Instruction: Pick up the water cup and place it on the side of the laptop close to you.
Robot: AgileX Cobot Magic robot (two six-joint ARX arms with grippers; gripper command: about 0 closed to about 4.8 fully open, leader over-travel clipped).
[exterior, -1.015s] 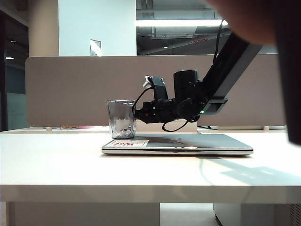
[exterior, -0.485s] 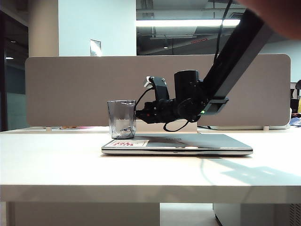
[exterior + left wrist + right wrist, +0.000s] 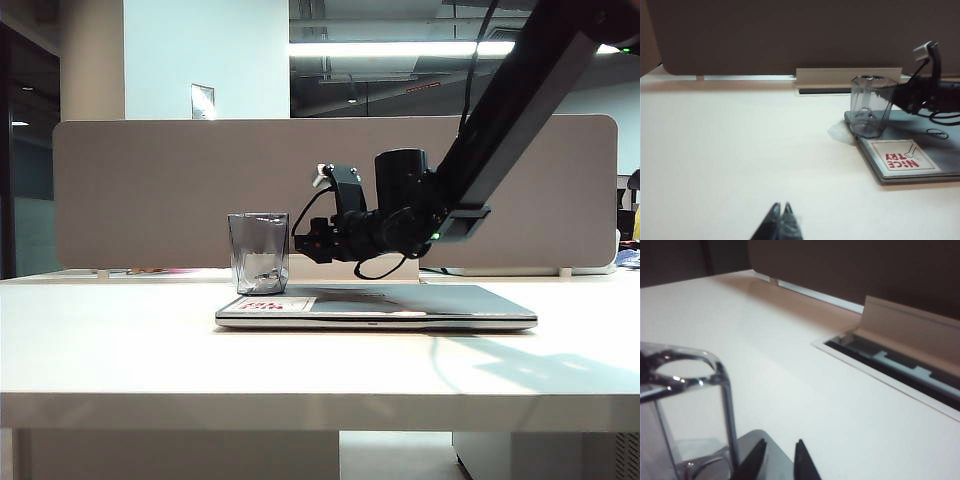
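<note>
Since a second ago my right gripper [image 3: 298,238] has opened slightly and backed off from the water cup [image 3: 259,252] a touch; a sliver of gap now shows between my fingertips and its wall, where before they sat against it. The dark blur that filled the upper corner of the exterior view is gone too.

Nearest the camera, the table [image 3: 120,350] runs bare to its front edge. My left gripper [image 3: 780,221] hangs well above it, fingers pressed together, well apart from everything.

Next comes the laptop [image 3: 400,305], lid down, its white sticker [image 3: 902,155] at the near left corner. The cup stands upright at the laptop's far left corner, just behind that sticker; whether its base sits wholly on the lid or partly off the edge I cannot tell. In my right wrist view my fingers [image 3: 756,457] stand slightly apart just beside the cup's rim [image 3: 685,365].

I judge the cup light, stiff and slick: thin clear plastic, empty, tapering downward. It would slide out of a low pinch, so I would take it high, across the wall near the rim, gently.
</note>
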